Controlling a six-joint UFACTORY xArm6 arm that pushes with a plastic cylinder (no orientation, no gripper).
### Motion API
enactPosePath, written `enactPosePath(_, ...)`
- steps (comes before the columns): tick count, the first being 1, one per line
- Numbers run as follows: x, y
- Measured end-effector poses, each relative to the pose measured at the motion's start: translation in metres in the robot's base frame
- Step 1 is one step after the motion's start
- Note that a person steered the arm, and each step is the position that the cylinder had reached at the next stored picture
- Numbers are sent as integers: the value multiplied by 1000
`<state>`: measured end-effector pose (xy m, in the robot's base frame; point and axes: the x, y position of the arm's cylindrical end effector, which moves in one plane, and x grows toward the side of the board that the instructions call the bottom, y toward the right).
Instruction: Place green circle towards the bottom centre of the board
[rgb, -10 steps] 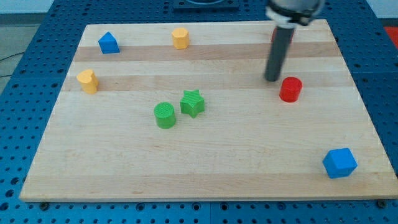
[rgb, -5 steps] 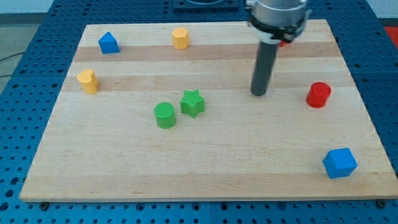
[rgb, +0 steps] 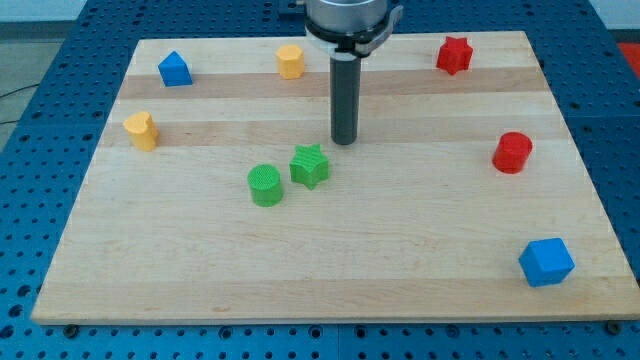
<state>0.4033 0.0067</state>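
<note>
The green circle (rgb: 265, 185) stands on the wooden board (rgb: 330, 260), left of the middle. A green star (rgb: 310, 165) sits just to its upper right, almost touching it. My tip (rgb: 344, 141) is on the board a little above and to the right of the green star, apart from it, and further up and right of the green circle.
A blue house-shaped block (rgb: 174, 69) and a yellow hexagon (rgb: 290, 61) are near the top left. A yellow block (rgb: 141, 130) is at the left edge. A red star (rgb: 454, 54) is top right, a red cylinder (rgb: 512, 152) at the right, a blue cube (rgb: 546, 262) bottom right.
My tip has moved left across the board, from beside the red cylinder to near the green star. The red cylinder was pushed right earlier. The green blocks have not moved.
</note>
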Motion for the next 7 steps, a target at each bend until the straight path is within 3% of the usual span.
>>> enactPosePath(7,11,-102)
